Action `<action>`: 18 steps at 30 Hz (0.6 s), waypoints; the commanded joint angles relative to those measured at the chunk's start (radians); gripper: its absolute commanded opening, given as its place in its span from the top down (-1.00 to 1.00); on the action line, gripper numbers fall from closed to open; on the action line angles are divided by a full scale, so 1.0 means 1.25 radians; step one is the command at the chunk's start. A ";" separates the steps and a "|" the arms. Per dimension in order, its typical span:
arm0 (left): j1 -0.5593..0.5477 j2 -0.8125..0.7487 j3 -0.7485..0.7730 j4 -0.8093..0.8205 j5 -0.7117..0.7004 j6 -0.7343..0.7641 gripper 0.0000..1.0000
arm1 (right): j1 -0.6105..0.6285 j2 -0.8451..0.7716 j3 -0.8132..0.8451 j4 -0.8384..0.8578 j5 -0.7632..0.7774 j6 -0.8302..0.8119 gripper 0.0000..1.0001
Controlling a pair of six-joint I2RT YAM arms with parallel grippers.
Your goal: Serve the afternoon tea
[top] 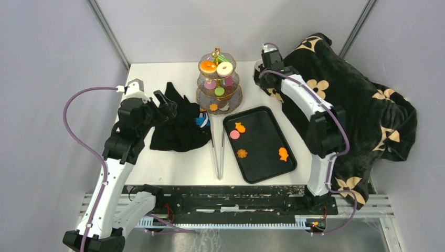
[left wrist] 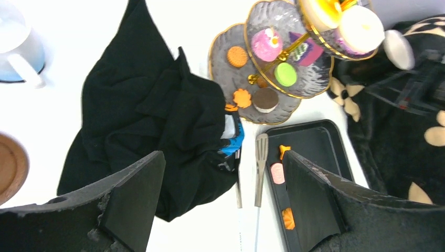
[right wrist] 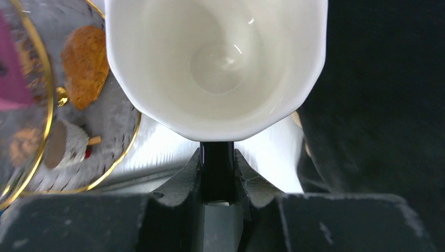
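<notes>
The afternoon tea treats are split between a gold-rimmed tiered stand [top: 219, 84] and a black tray [top: 262, 137]. An orange donut [top: 208, 66] and a white donut [top: 225, 69] lie on the top tier. Orange cookies [top: 240, 126] and a pink disc [top: 234, 134] lie on the tray. My right gripper [right wrist: 217, 157] is shut on the dark handle of a white cup [right wrist: 215, 63], just right of the stand. My left gripper [left wrist: 223, 160] hangs open over a crumpled black cloth [top: 178, 123], with nothing between its fingers.
Metal tongs [top: 218, 152] lie between the cloth and the tray. A black blanket with cream flowers [top: 362, 110] covers the right side. In the left wrist view, a white jug [left wrist: 18, 47] and a brown round object [left wrist: 8, 168] sit at the left.
</notes>
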 commanded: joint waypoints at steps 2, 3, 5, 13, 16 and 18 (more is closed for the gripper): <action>0.001 0.009 0.051 -0.063 -0.091 -0.009 -0.84 | 0.010 -0.294 -0.158 0.052 0.017 0.007 0.98; 0.000 0.020 0.061 -0.085 -0.107 -0.010 -0.85 | 0.021 -0.347 -0.227 0.050 0.009 0.014 0.98; 0.001 0.045 0.087 -0.122 -0.125 -0.010 -0.87 | 0.055 -0.443 -0.315 0.037 -0.002 0.029 0.98; 0.002 0.063 0.117 -0.153 -0.155 0.017 -0.88 | 0.432 -0.635 -0.463 -0.060 0.037 0.122 0.98; 0.002 0.063 0.139 -0.172 -0.166 0.017 -0.89 | 0.565 -0.631 -0.480 -0.043 0.080 0.159 0.98; 0.001 0.061 0.148 -0.185 -0.182 0.016 -0.89 | 0.637 -0.600 -0.481 -0.021 0.113 0.183 0.98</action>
